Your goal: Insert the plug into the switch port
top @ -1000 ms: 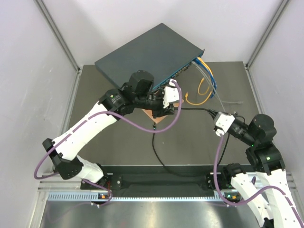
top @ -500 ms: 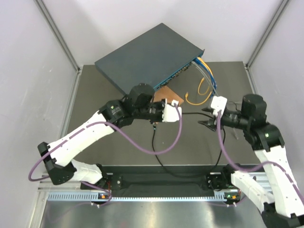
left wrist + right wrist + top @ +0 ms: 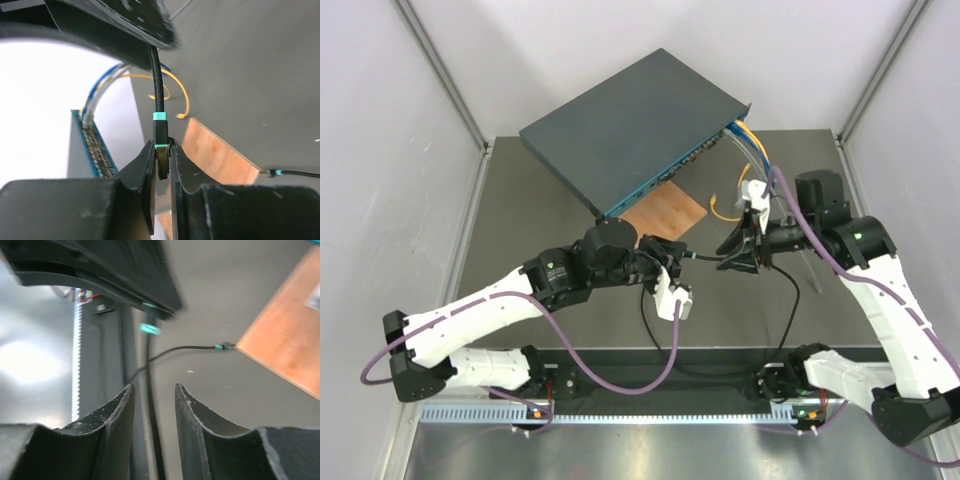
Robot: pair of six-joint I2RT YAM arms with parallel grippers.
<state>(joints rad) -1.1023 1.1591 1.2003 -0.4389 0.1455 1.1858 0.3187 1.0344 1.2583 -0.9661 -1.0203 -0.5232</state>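
My left gripper (image 3: 678, 258) is shut on the plug (image 3: 161, 150), a dark connector with teal bands on the end of a thin black cable (image 3: 157, 75). It holds the plug above the table, in front of the switch (image 3: 630, 120). The teal port row (image 3: 670, 172) also shows in the left wrist view (image 3: 95, 145), apart from the plug. My right gripper (image 3: 734, 252) is open, facing the left one, with the black cable (image 3: 150, 405) running through the gap between its fingers. I cannot tell whether it touches them.
A brown square board (image 3: 665, 212) lies in front of the switch. Yellow (image 3: 730, 210) and blue cables (image 3: 760, 160) are plugged in at the switch's right end. Another teal-banded connector (image 3: 220, 346) lies on the mat by the board. The black cable trails to the near edge (image 3: 655, 330).
My left gripper has drawn back from the board toward the near side. My right gripper has swung left to the cable beside the left gripper.
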